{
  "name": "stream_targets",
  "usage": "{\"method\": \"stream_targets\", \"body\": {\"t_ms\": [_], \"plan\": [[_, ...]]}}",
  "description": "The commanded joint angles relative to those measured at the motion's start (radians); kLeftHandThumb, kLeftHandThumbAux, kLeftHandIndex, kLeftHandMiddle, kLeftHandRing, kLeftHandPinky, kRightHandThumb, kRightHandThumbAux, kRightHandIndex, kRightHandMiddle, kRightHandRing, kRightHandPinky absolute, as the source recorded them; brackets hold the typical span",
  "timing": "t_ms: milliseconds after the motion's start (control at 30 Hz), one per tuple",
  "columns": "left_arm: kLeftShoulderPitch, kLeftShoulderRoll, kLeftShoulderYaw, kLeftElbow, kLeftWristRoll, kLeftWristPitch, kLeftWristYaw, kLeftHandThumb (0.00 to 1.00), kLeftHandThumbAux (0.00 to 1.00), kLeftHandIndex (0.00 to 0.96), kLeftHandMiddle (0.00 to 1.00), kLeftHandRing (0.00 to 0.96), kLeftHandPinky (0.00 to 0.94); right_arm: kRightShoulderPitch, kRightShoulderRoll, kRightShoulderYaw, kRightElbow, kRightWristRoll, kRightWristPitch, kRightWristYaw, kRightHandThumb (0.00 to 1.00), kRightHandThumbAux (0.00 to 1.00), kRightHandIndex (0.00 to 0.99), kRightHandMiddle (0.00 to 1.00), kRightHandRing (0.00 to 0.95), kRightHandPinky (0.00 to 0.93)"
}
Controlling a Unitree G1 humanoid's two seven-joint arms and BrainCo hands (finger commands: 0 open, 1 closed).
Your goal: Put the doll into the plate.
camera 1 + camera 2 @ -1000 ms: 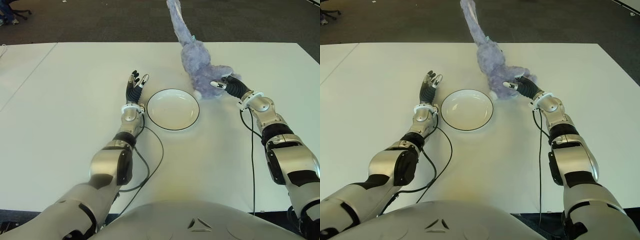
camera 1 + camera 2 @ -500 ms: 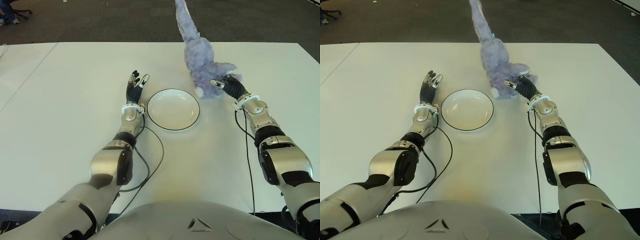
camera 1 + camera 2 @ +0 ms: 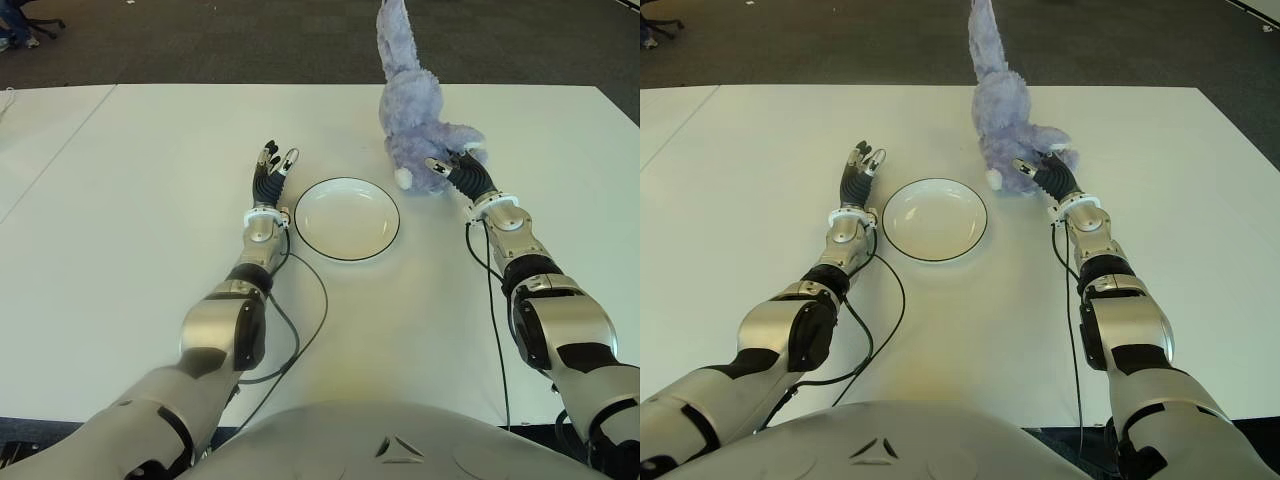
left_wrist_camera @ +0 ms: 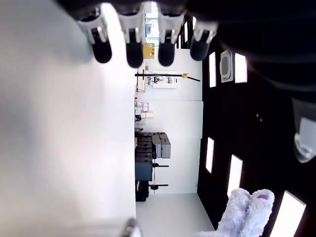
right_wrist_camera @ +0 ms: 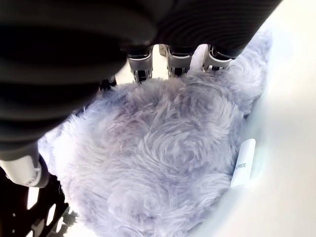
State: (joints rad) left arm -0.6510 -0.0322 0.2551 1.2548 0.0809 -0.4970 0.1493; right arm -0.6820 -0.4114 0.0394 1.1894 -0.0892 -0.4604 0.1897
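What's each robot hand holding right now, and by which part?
Right robot hand is open against the doll, fingers sunk into its furry lower body. Left robot hand, beside the plate, holds nothing.

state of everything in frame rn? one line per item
Doll: fluffy lavender plush, on the table beyond and right of the plate, not in it.
Right hand: on the doll's near side, fingers sunk into the fur around it.
Plate: white with dark rim, upright on the table, nothing in it.
Left hand: left of the plate, fingers extended, holding nothing.
Table: white, carrying plate and doll.
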Motion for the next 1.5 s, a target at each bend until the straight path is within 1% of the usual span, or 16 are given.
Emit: {"method": "stream_targets", "body": {"t_ms": [33, 67, 100, 133, 200, 267, 367, 400, 433, 467, 600, 667, 867, 1100, 1233, 1500], "plan": [[0.156, -0.03, 0.013, 0.113, -0.011, 0.149, -0.003, 0.0, 0.462, 0.0, 0.11, 0.109, 0.015, 0.084, 0.029, -0.011, 0.063, 0.0, 0.092, 0.027, 0.405, 0.518, 0.103, 0.018, 0.0, 0.0], [0.156, -0.031, 0.014, 0.113, -0.012, 0.15, -0.004, 0.0, 0.467, 0.0, 0.112, 0.112, 0.017, 0.085, 0.028, -0.015, 0.061, 0.002, 0.092, 0.028, 0.432, 0.545, 0.157, 0.065, 0.034, 0.028], [0.155, -0.031, 0.015, 0.113, -0.014, 0.15, -0.006, 0.0, 0.468, 0.0, 0.112, 0.112, 0.017, 0.085, 0.029, -0.019, 0.058, 0.003, 0.094, 0.026, 0.437, 0.55, 0.166, 0.073, 0.04, 0.033], [0.155, -0.031, 0.016, 0.113, -0.015, 0.151, -0.007, 0.0, 0.472, 0.0, 0.114, 0.112, 0.02, 0.086, 0.029, -0.021, 0.056, 0.003, 0.095, 0.024, 0.622, 0.673, 0.347, 0.151, 0.131, 0.115], [0.155, -0.031, 0.018, 0.113, -0.017, 0.15, -0.01, 0.0, 0.473, 0.0, 0.114, 0.112, 0.021, 0.085, 0.032, -0.023, 0.057, 0.002, 0.098, 0.017, 0.677, 0.709, 0.399, 0.174, 0.159, 0.14], [0.157, -0.033, 0.019, 0.113, -0.018, 0.14, -0.016, 0.0, 0.471, 0.0, 0.107, 0.103, 0.018, 0.084, 0.031, -0.016, 0.062, -0.012, 0.104, -0.004, 0.701, 0.703, 0.422, 0.383, 0.371, 0.339], [0.158, -0.032, 0.017, 0.113, -0.014, 0.135, -0.017, 0.0, 0.465, 0.0, 0.102, 0.099, 0.017, 0.085, 0.029, -0.004, 0.064, -0.033, 0.104, -0.032, 0.71, 0.699, 0.43, 0.461, 0.439, 0.407], [0.158, -0.032, 0.015, 0.113, -0.012, 0.135, -0.016, 0.0, 0.455, 0.0, 0.097, 0.095, 0.017, 0.085, 0.029, 0.001, 0.064, -0.039, 0.103, -0.042, 0.714, 0.696, 0.433, 0.565, 0.561, 0.536], [0.158, -0.031, 0.014, 0.113, -0.01, 0.135, -0.015, 0.0, 0.454, 0.0, 0.096, 0.094, 0.017, 0.085, 0.029, 0.005, 0.063, -0.046, 0.105, -0.058, 0.715, 0.696, 0.434, 0.583, 0.582, 0.559], [0.158, -0.031, 0.013, 0.113, -0.008, 0.135, -0.014, 0.0, 0.448, 0.0, 0.093, 0.092, 0.016, 0.085, 0.029, 0.008, 0.063, -0.05, 0.107, -0.068, 0.716, 0.695, 0.435, 0.655, 0.659, 0.647], [0.158, -0.029, 0.009, 0.112, -0.006, 0.129, -0.013, 0.0, 0.443, 0.0, 0.088, 0.087, 0.013, 0.08, 0.034, 0.012, 0.064, -0.054, 0.138, -0.111, 0.716, 0.696, 0.436, 0.722, 0.742, 0.752], [0.158, -0.03, 0.009, 0.112, -0.007, 0.136, -0.015, 0.0, 0.457, 0.0, 0.088, 0.082, 0.014, 0.063, 0.045, -0.003, 0.074, -0.038, 0.188, -0.147, 0.715, 0.699, 0.438, 0.766, 0.771, 0.795], [0.158, -0.033, 0.016, 0.112, -0.016, 0.143, -0.02, 0.0, 0.493, 0.0, 0.091, 0.079, 0.025, 0.039, 0.046, -0.031, 0.09, -0.008, 0.238, -0.164, 0.716, 0.703, 0.441, 0.796, 0.802, 0.821], [0.159, -0.041, 0.03, 0.111, -0.027, 0.127, -0.033, 0.0, 0.497, 0.0, 0.084, 0.077, 0.02, 0.037, 0.039, -0.065, 0.088, 0.012, 0.242, -0.16, 0.716, 0.706, 0.441, 0.801, 0.807, 0.822], [0.162, -0.044, 0.041, 0.111, -0.035, 0.123, -0.035, 0.0, 0.495, 0.0, 0.089, 0.079, 0.018, 0.04, 0.009, -0.103, 0.079, 0.038, 0.238, -0.156, 0.717, 0.709, 0.439, 0.783, 0.797, 0.812], [0.156, -0.046, 0.029, 0.112, -0.022, 0.131, -0.021, 0.0, 0.464, 0.0, 0.083, 0.076, 0.017, 0.022, -0.019, -0.156, 0.075, 0.057, 0.286, -0.221, 0.716, 0.709, 0.438, 0.77, 0.793, 0.813]]}}
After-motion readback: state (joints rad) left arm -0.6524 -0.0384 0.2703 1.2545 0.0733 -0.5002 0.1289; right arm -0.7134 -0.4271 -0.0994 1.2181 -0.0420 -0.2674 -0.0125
